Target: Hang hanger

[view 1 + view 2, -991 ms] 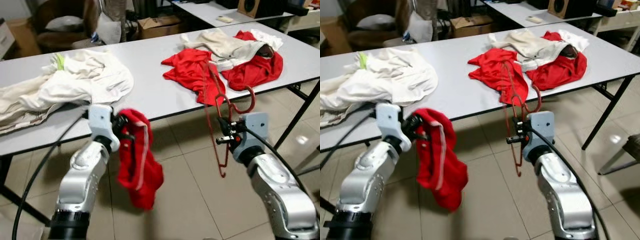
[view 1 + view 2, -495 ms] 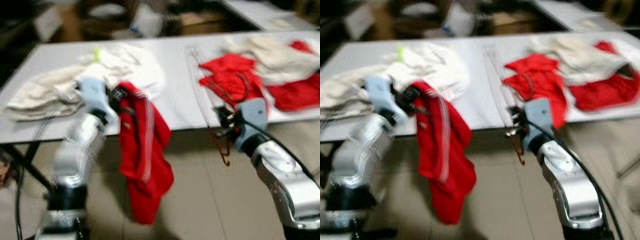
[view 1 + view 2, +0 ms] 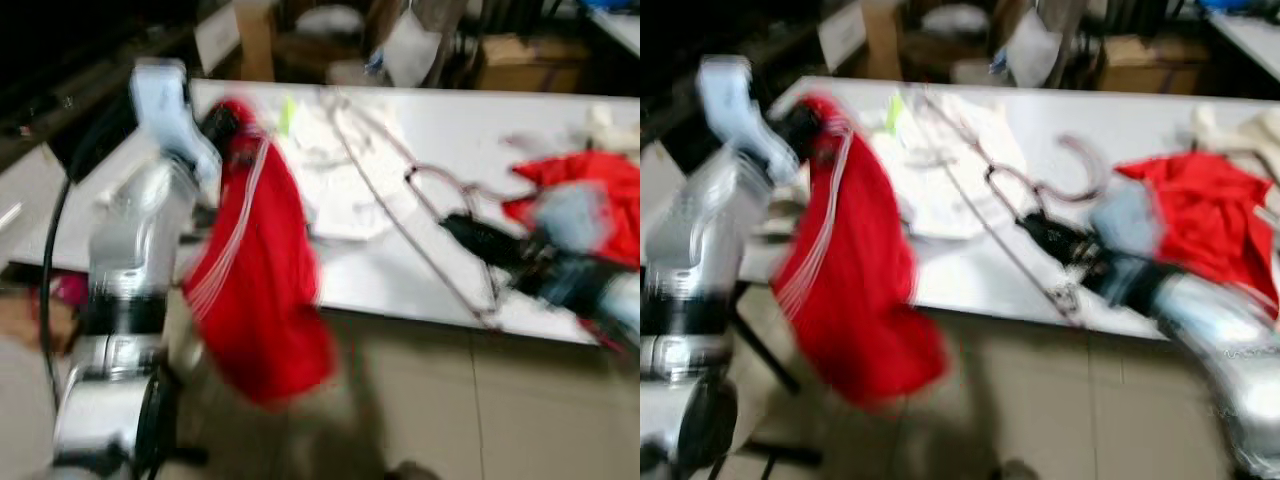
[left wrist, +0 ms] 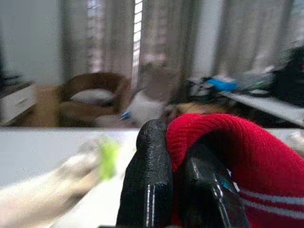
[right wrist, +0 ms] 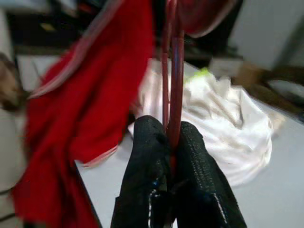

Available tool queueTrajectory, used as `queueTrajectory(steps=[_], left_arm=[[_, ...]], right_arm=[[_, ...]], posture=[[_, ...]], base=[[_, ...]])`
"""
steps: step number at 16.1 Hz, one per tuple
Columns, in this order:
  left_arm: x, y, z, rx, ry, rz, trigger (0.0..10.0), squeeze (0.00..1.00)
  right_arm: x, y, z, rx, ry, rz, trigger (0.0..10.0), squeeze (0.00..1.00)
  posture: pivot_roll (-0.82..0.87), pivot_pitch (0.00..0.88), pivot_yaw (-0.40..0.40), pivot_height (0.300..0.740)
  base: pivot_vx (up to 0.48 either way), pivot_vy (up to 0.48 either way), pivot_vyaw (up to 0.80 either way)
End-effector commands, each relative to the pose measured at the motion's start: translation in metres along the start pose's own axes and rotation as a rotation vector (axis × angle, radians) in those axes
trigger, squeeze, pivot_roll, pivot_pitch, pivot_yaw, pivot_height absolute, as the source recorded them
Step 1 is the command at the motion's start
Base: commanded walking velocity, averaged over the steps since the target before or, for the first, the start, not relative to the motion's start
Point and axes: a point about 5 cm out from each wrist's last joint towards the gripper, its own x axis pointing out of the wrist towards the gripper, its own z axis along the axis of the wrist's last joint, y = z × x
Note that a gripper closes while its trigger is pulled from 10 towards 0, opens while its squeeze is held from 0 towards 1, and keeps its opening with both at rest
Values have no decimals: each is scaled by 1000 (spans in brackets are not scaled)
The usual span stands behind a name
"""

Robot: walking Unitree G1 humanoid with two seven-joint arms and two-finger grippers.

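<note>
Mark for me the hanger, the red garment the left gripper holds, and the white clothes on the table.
hanger (image 5: pixel 175 90), right wrist view, on its wire just above the fingers.
red garment (image 3: pixel 258 290), left eye view, on the hanging middle.
white clothes (image 5: pixel 223 123), right wrist view, middle of the pile.

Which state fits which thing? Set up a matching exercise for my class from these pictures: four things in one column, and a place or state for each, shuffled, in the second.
Column one:
1. left gripper
2. right gripper
3. white clothes
4. cardboard box

Column two:
A. lying in a heap on the grey table
B. shut on the red hanger
C. standing on the floor beyond the table
D. shut on the red garment, which hangs down

Pairs: 1-D, 2-B, 3-A, 4-C
</note>
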Motion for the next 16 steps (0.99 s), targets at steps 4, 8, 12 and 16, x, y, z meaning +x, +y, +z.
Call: queueTrajectory(steps=[4,8,12,16], left_arm=[[26,3,30,10,-28,-99,10000,0],[39,3,46,-17,-46,-135,10000,0],[50,-22,74,-38,-118,-309,10000,0],[42,-52,102,-64,-181,-438,10000,0]], right_arm=[[-28,11,30,39,-54,281,10000,0],[-39,12,21,37,69,329,10000,0],[-26,15,14,5,155,370,10000,0],[5,3,12,-77,184,353,10000,0]], posture=[[-145,0,72,740],[-149,0,68,740],[-158,0,71,740],[-143,0,41,740]], base=[[390,0,0],[386,0,0],[386,0,0],[83,0,0]])
